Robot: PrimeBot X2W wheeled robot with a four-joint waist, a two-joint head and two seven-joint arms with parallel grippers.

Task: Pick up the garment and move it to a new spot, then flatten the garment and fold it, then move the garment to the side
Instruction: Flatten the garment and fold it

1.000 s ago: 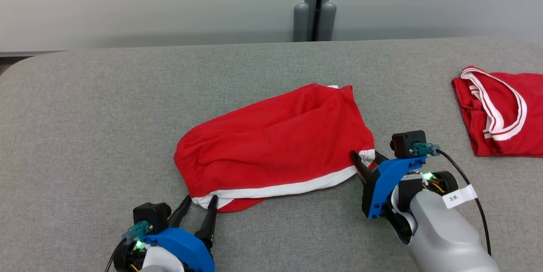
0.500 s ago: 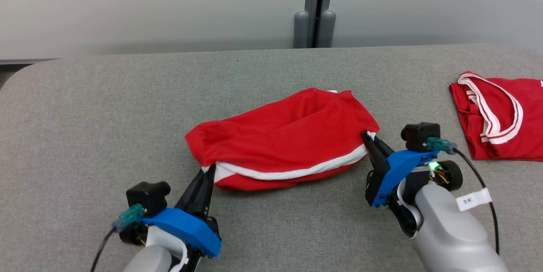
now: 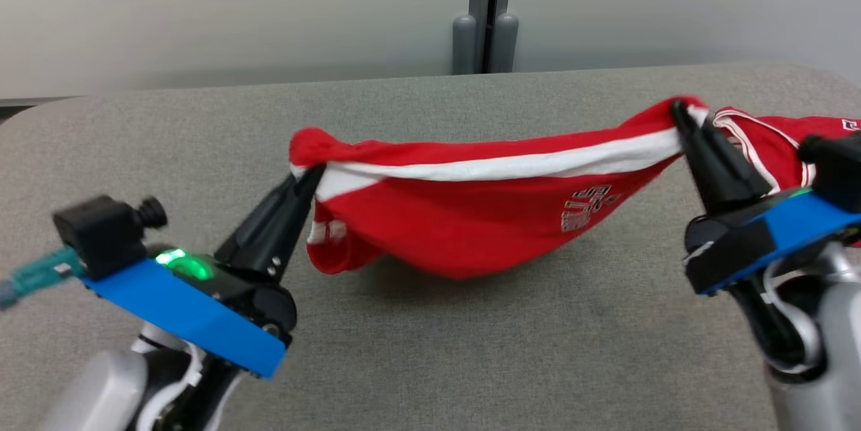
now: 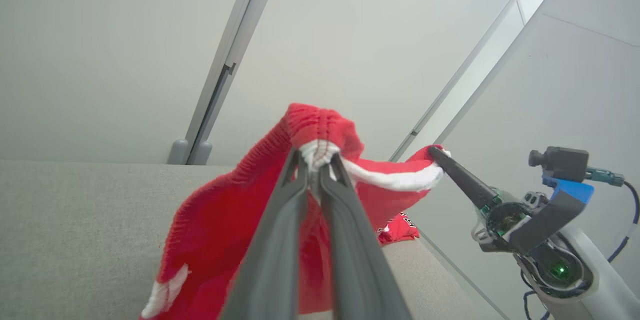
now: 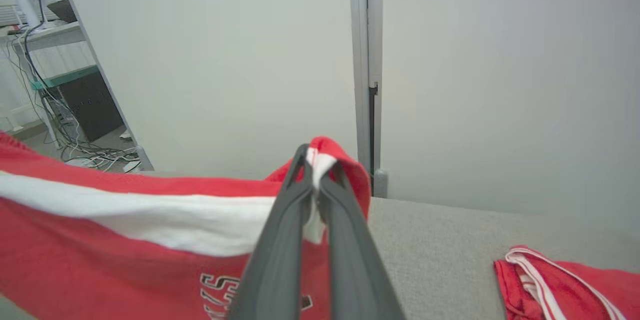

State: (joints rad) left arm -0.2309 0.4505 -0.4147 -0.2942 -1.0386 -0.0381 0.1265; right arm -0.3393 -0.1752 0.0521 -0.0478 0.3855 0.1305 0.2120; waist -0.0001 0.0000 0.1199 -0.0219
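The garment (image 3: 484, 216) is red with a white band and white lettering. It hangs stretched above the grey table (image 3: 430, 350) between my two grippers, its middle sagging close to the surface. At its left end my left gripper (image 3: 311, 173) is shut on the white band, seen close in the left wrist view (image 4: 316, 153). My right gripper (image 3: 678, 108) is shut on the band's right end; in the right wrist view (image 5: 315, 158) the fingers pinch the cloth (image 5: 125, 240). The left wrist view also catches the right gripper (image 4: 434, 151) holding the far corner.
A second red garment with white trim (image 3: 773, 135) lies on the table at the right, behind my right gripper, also in the right wrist view (image 5: 565, 280). A grey wall with a vertical post (image 3: 483, 14) rises behind the table's far edge.
Both grippers shut on the white band's ends and lifted the garment off the table, pulling it taut between them. The head view has also shifted.
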